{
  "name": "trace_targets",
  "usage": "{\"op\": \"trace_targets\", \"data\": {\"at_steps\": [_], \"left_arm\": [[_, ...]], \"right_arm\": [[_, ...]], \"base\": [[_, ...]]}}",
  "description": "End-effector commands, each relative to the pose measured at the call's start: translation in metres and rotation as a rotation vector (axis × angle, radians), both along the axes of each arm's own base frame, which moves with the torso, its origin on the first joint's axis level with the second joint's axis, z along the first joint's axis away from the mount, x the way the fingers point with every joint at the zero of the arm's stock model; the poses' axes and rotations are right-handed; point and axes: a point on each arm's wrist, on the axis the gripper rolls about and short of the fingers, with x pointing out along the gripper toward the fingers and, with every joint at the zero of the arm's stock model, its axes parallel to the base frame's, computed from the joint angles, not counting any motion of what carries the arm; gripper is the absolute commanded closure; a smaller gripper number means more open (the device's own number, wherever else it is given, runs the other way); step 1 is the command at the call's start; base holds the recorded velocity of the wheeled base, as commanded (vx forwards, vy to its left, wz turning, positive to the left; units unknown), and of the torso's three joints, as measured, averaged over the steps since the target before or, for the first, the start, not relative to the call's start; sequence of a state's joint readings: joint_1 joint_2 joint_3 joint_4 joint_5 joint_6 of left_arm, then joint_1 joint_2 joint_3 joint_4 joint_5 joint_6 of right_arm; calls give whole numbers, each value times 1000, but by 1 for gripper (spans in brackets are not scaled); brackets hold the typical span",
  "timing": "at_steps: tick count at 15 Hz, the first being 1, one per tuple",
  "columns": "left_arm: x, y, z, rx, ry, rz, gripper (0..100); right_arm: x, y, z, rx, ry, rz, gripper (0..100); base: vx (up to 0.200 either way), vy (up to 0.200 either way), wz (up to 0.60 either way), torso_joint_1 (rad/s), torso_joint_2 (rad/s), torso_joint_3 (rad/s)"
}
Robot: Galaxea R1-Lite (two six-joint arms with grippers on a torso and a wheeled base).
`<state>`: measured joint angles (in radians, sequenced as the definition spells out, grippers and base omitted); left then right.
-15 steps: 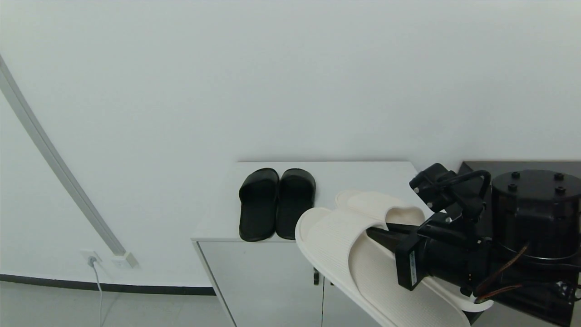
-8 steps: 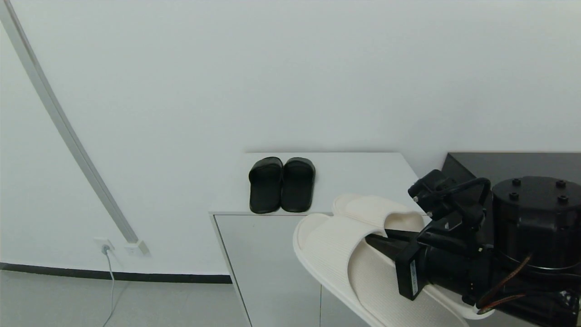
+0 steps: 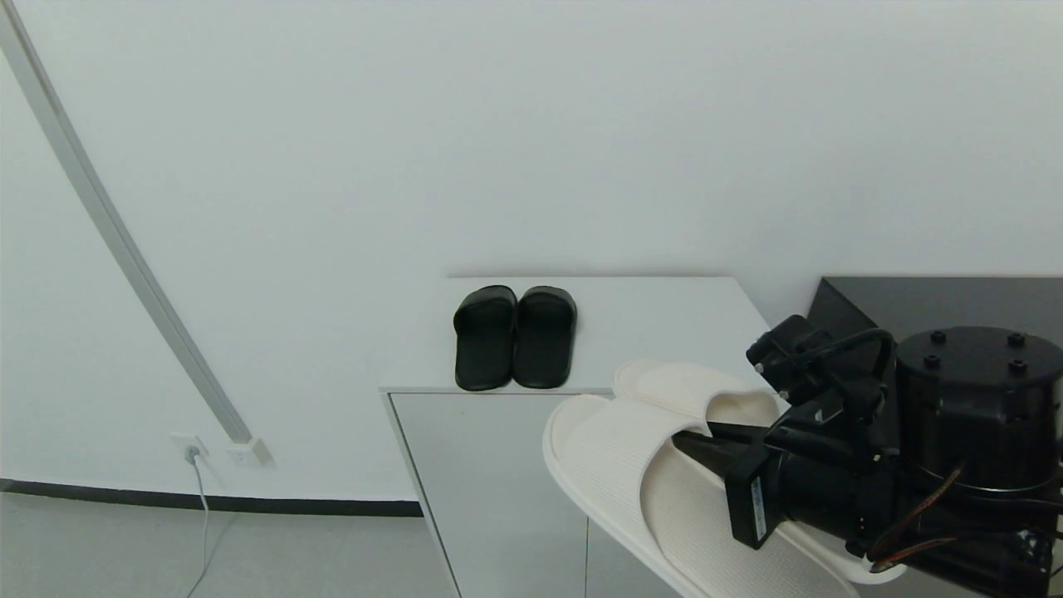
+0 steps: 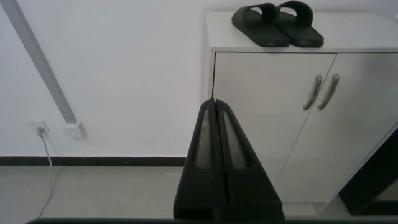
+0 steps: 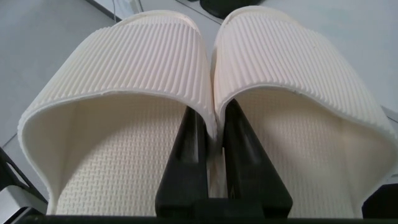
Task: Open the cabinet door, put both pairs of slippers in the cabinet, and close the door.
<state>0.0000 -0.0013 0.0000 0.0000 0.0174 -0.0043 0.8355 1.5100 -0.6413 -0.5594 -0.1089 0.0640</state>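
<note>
**Your right gripper holds the white pair; the cabinet is shut.**

Your right gripper (image 5: 214,124) is clenched on the white slippers (image 3: 631,465). One finger sits inside each slipper, and the two touching inner edges are pinched between them. The pair hangs in the air in front of the cabinet (image 3: 498,482), toward its right side, with the toes pointing away from the arm. The black slippers (image 3: 515,336) lie side by side and touching on the cabinet top, near its front edge and well apart from the white pair. Both cabinet doors are closed, and their two handles (image 4: 320,92) stand next to each other at the middle seam. Your left gripper (image 4: 215,109) has its fingers pressed together with nothing between them. It is held low, in front of the cabinet's left edge.
</note>
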Motion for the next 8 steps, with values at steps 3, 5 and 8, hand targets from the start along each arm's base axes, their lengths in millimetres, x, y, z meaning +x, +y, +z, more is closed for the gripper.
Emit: {"op": "trace_targets", "data": {"at_steps": [3, 5, 8], "left_arm": [[0, 0, 0, 0, 1, 1, 100], [0, 0, 0, 0, 1, 1, 100], [0, 0, 0, 1, 1, 1, 100]], "right_arm": [[1, 2, -3, -14, 3, 4, 100], [1, 2, -3, -14, 3, 4, 100], [1, 1, -3, -18, 1, 7, 100]], "base": [[0, 0, 0, 0, 0, 0], [0, 0, 0, 0, 0, 0], [0, 0, 0, -88, 197, 107]]}}
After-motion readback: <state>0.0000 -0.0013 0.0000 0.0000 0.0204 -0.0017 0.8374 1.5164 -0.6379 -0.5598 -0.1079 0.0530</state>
